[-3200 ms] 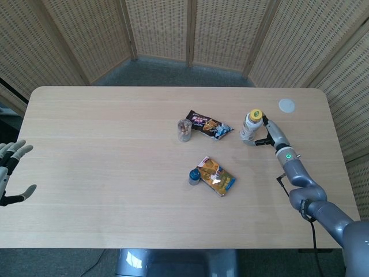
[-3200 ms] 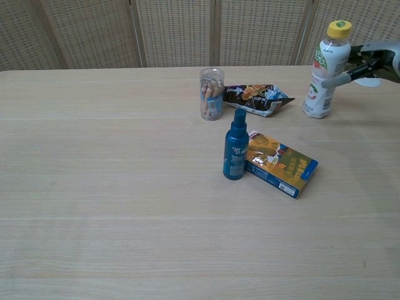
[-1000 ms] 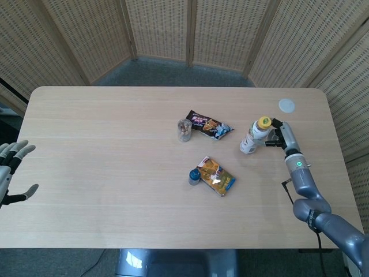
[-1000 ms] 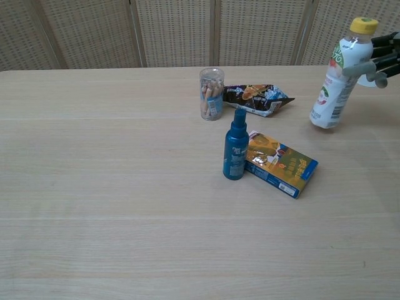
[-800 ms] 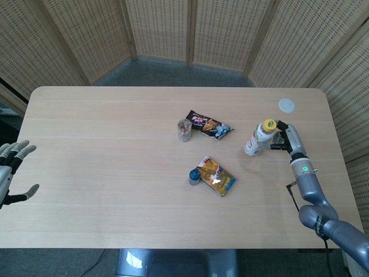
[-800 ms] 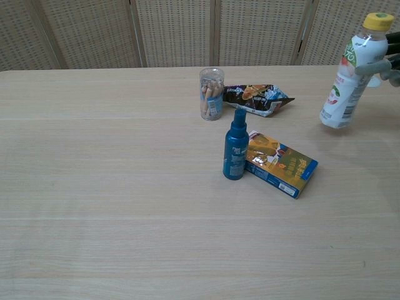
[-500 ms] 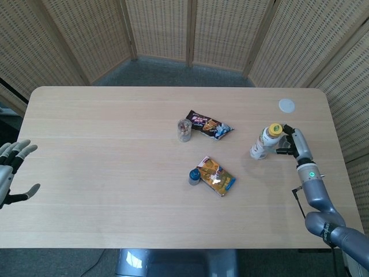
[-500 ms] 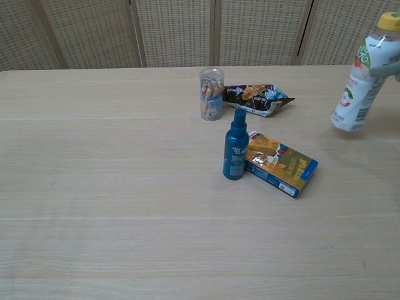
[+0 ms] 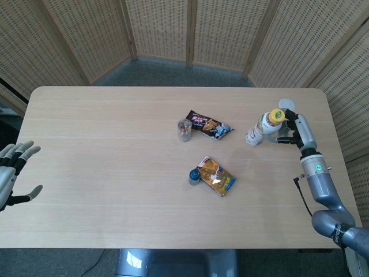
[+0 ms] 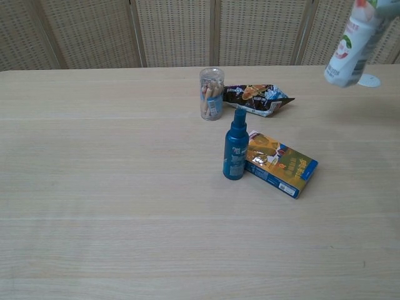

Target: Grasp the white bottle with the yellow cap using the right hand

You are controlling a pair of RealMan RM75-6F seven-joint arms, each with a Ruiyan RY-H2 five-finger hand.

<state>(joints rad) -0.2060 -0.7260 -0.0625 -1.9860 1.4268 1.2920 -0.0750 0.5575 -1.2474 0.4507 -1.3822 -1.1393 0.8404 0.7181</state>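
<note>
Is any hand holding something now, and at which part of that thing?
The right hand holds the white bottle near its yellow cap, lifted and tilted. The left hand holds nothing.

Right robot hand [image 9: 295,130] closed in a grip, left robot hand [image 9: 11,173] fingers spread

On the table [image 9: 104,173], a jar [image 9: 184,130] stood near the middle with a snack packet [image 9: 210,125] just to its right. Nearer the robot, a spray bottle [image 9: 194,176] stood touching the left end of a box [image 9: 217,176]. Far right, the bottle [image 9: 264,127] was held tilted above the table by the right hand [image 9: 295,130], with a small disc [image 9: 287,104] behind it. The left hand [image 9: 11,173] hung off the table's left edge.
</note>
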